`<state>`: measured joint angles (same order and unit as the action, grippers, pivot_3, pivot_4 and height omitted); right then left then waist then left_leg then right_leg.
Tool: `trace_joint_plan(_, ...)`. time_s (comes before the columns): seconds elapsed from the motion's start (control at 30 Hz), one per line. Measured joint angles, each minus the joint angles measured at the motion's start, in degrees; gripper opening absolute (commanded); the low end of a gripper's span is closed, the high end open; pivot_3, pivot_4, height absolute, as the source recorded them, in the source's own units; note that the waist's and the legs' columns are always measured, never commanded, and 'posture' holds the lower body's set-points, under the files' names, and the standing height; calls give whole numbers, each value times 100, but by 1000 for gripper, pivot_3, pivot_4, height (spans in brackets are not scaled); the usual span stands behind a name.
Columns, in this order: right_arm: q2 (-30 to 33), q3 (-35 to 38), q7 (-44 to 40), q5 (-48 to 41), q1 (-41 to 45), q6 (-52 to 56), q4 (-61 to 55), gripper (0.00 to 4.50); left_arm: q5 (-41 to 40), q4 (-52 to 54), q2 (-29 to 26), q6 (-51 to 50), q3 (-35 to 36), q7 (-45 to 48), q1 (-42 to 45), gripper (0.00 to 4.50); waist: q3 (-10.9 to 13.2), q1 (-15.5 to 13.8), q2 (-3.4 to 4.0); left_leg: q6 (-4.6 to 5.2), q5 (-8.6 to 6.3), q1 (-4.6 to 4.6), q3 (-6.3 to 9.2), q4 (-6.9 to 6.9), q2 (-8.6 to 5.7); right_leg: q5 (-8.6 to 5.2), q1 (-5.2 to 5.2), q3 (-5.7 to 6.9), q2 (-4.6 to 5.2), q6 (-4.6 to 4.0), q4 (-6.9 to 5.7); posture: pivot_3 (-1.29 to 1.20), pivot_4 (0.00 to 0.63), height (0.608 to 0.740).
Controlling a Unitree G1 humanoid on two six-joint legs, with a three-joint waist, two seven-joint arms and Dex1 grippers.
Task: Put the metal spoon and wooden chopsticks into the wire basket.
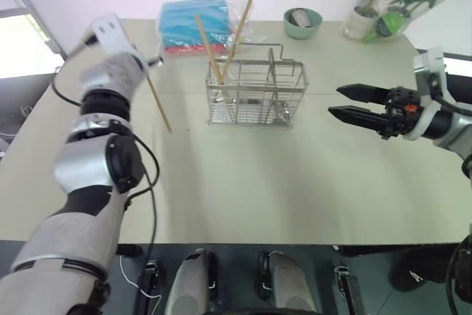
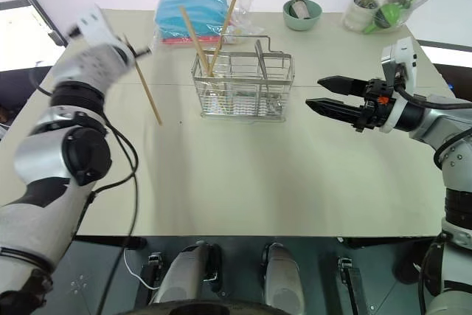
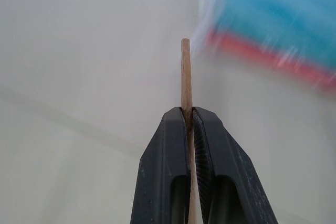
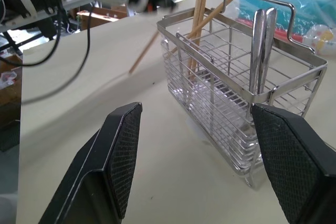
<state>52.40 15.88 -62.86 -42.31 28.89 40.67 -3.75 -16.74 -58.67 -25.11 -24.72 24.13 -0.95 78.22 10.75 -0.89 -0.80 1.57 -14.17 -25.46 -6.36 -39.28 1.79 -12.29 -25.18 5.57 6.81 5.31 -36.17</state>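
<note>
The left pincer (image 3: 187,124), raised over the worktop (image 1: 295,182) left of the wire basket (image 1: 256,94), is clenched on one chopstick (image 1: 158,101) hanging slantwise, while the right pincer (image 1: 345,102) hovers level, released, right of the basket holding two chopsticks (image 1: 221,38) and spoon (image 4: 261,45).

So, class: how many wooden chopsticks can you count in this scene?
3. Two chopsticks stand crossed in the wire basket; one chopstick is clamped in the left gripper, above the table.
</note>
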Motion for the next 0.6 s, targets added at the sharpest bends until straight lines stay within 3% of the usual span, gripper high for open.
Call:
trace_joint_plan(0.1, 44, 13, 4, 26, 97, 5, 71, 3394, -642, 947, -133, 243, 201, 1290, 73, 123, 2, -7, -3, 1, -1, -3, 3, -4, -2, 0, 4, 0, 2, 0, 4, 0, 150, 715)
trace_joint_plan(0.2, 44, 16, 21, 25, 100, 15, 72, 3394, -1194, 1710, -66, 142, 256, 2016, 370, 123, 2, 0, -4, 2, -1, 0, 3, -4, -2, 0, 8, 0, 1, 0, 3, 0, 150, 715)
trace_joint_plan(0.37, 35, 38, 123, 2, 39, 21, 34, 3394, -1373, 2461, 565, 43, -169, 2455, 416, 123, -2, -3, 3, 4, 0, 20, 1, -10, -3, 0, 34, 0, -5, 1, 1, 0, 150, 715)
trace_joint_plan(0.6, 31, 244, 298, -159, -147, 117, -145, 3394, -940, 2514, 1232, 342, -1021, 2605, -64, 123, -1, 38, 2, 7, 0, 16, 1, -9, -4, -1, 21, -1, -12, 1, 2, 0, 150, 715)
